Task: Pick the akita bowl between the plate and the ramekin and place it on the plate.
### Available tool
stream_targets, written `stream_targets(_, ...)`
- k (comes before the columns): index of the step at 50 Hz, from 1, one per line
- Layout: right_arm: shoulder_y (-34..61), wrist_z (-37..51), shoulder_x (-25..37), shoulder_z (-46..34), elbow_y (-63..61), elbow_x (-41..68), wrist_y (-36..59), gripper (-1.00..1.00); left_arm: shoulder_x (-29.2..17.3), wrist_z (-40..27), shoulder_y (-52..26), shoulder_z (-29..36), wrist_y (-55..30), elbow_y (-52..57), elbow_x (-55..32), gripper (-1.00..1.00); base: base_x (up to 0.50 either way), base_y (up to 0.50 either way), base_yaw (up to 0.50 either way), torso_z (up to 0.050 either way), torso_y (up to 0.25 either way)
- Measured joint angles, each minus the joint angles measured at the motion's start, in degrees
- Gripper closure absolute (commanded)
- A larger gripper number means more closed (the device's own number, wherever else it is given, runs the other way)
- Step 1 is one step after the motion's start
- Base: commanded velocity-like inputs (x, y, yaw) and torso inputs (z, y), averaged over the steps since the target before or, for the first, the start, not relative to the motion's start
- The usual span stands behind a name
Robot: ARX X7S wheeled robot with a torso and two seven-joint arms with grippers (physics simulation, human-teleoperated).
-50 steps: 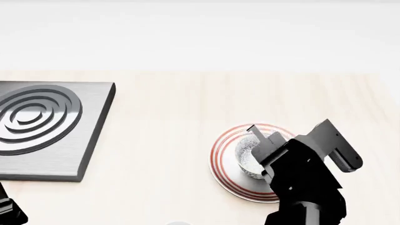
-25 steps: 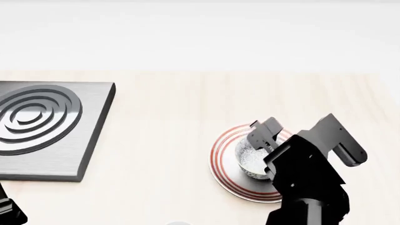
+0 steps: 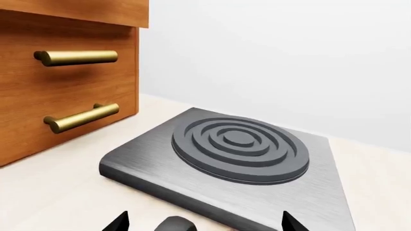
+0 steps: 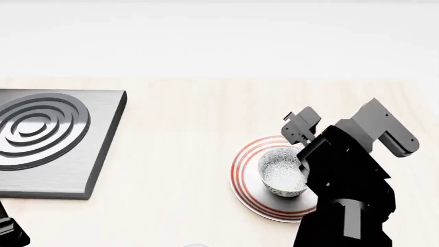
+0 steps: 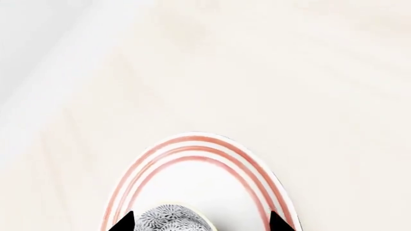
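The speckled akita bowl (image 4: 281, 174) stands upright on the red-ringed plate (image 4: 240, 170), right of the plate's middle. My right gripper (image 4: 300, 126) hangs above the bowl's far side, open, with nothing in it. In the right wrist view its two dark fingertips (image 5: 122, 222) stand wide apart. The bowl (image 5: 168, 219) lies low between them, apart from both, on the plate (image 5: 192, 178). My left gripper (image 3: 202, 224) is open and empty, far off near the hob, and its arm (image 4: 10, 231) shows at the near left corner. The ramekin is out of view.
A grey hob slab (image 4: 41, 139) with raised concentric rings lies at the left of the pale wooden counter. The left wrist view shows the same slab (image 3: 237, 144) beside a wooden drawer unit (image 3: 64, 72) with brass handles. A small dark rounded thing (image 3: 174, 224) sits between the left fingers.
My right gripper has let go of the bowl and risen up and back from it. The bowl has stayed on the plate. The left arm has not moved.
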Motion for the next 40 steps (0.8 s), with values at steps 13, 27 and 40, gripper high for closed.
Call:
stream_targets(13, 1.41, -0.99, -1.09, -4.14, -5.45, 0.43, 2.34, -1.0, -0.13, -0.18, 0.08, 0.12, 0.04, 0.1, -0.02, -1.0, 0.0, 0.0, 0.0, 0.0, 0.0)
stream_targets(27, -10.2, 2.58, -2.64, -21.04, -37.23, 18.54, 16.01, -1.0, -0.19, -0.26, 0.06, 0.32, 0.31, -0.08, 0.08, -1.0, 0.0, 0.0, 0.0, 0.0, 0.0)
stream_targets(40, -20.12, 5.3, -2.32, -29.18, -58.85, 29.0, 22.95, -1.0, -0.26, -0.35, 0.03, 0.49, 0.46, -0.18, 0.11, -1.0, 0.0, 0.0, 0.0, 0.0, 0.0)
